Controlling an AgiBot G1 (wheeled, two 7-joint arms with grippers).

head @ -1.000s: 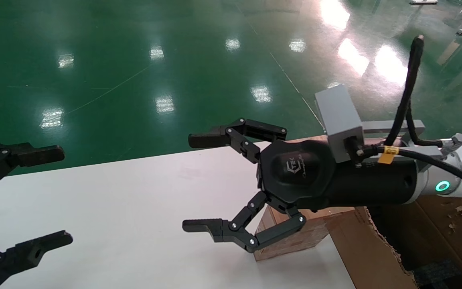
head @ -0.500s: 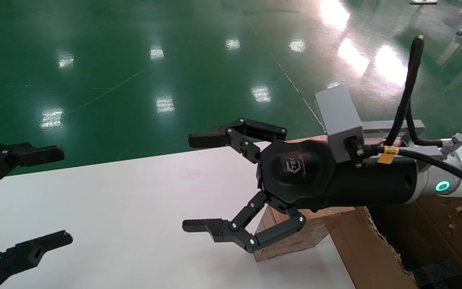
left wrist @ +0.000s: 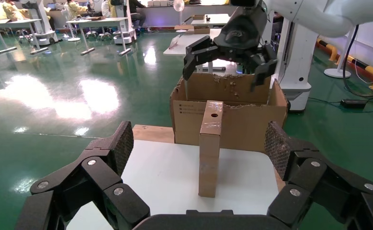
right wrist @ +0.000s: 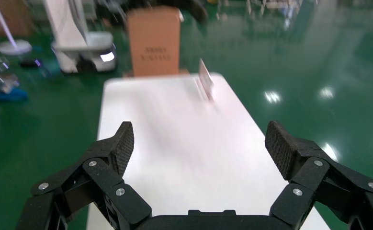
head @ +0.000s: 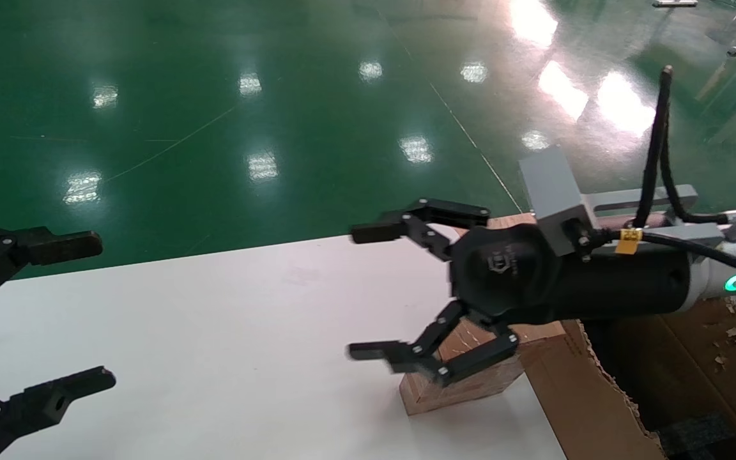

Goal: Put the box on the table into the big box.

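Currently:
Box [head: 460,383]: upright on the counter [head: 214,332], lower right, beneath the right gripper [head: 368,291], jaws spread, ungripped.
Big box [head: 604,396]: adjoining right.
Left gripper [head: 96,313]: far left, jaws spread.

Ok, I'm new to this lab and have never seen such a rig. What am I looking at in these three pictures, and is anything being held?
This is a two-armed robot with a clamp-like gripper on each arm. The wide picture comes from a camera on its head, looking down at the table. The other two come from cameras on its wrists, so each shows that arm's own black fingers in the foreground. On the table, the box stands upright near the edge, next to the big box, an open carton. The right gripper hangs open in the air near the box. The left gripper is open at the table's left side. Nothing is held.
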